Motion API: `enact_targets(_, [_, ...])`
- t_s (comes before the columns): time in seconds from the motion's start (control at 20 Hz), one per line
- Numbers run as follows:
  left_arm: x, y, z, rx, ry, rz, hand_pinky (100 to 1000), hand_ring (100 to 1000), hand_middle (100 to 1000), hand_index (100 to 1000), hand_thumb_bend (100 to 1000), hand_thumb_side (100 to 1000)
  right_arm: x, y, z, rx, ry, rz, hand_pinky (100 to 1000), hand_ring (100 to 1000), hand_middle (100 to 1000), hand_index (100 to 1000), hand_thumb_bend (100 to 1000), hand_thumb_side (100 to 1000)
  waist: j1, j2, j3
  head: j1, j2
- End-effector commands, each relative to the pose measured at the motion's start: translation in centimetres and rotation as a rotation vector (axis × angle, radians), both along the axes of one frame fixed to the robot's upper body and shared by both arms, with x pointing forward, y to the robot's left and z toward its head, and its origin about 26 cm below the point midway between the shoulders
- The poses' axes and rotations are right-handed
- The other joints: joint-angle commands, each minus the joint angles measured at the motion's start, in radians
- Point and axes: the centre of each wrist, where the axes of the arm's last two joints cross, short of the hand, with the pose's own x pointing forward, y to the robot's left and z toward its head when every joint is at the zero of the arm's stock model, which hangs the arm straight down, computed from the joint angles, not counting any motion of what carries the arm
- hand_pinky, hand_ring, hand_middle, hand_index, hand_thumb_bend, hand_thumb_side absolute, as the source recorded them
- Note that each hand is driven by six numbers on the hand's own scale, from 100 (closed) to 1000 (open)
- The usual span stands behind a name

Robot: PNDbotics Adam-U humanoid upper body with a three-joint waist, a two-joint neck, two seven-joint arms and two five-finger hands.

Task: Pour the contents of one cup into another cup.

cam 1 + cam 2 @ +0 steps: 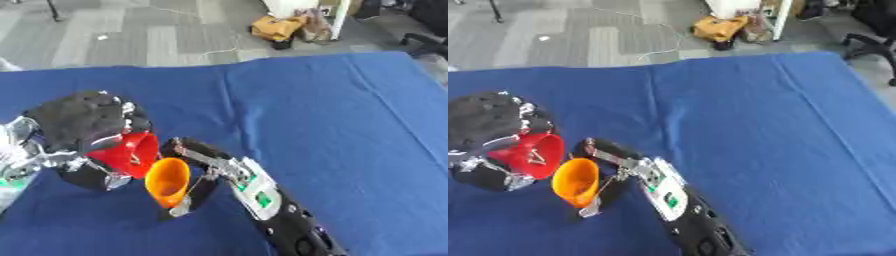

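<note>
Left eye view: left robot hand [83, 125] grips red cup [131, 152], right robot hand [206, 165] grips orange cup [168, 182] just beside it; keep rims touching, tip slowly.

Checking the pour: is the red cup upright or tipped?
Tipped: the red cup, in the left hand, shows its mouth sideways toward the orange cup.

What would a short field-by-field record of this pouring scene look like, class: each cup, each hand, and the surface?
red cup: tipped on its side, mouth towards the orange cup
orange cup: tilted, mouth towards the camera, rim close beside the red cup's
left hand: curled round the red cup
right hand: holding the orange cup
contents: small metal pieces visible in the red cup
surface: blue cloth over the table
</note>
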Motion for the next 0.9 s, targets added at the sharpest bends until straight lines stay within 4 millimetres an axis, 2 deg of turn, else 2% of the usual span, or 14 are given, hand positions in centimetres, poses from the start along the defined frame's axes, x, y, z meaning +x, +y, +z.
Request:
enact_targets(0.05, [-0.29,0.09,1.26,0.031,-0.044,-0.001,100,159,183,696,100,100,0.14,0.34,0.97,0.007,-0.025,0.011,543,195,310,356,632,100,0.004,-0.019,-0.001,-0.003,-0.01])
enact_targets(0.9, [-0.11,-0.61,1.27,0.107,-0.065,-0.01,100,138,169,695,102,100,0.11,0.38,0.98,0.008,-0.025,0.013,541,196,311,354,633,100,0.005,-0.019,-0.003,-0.005,-0.01])
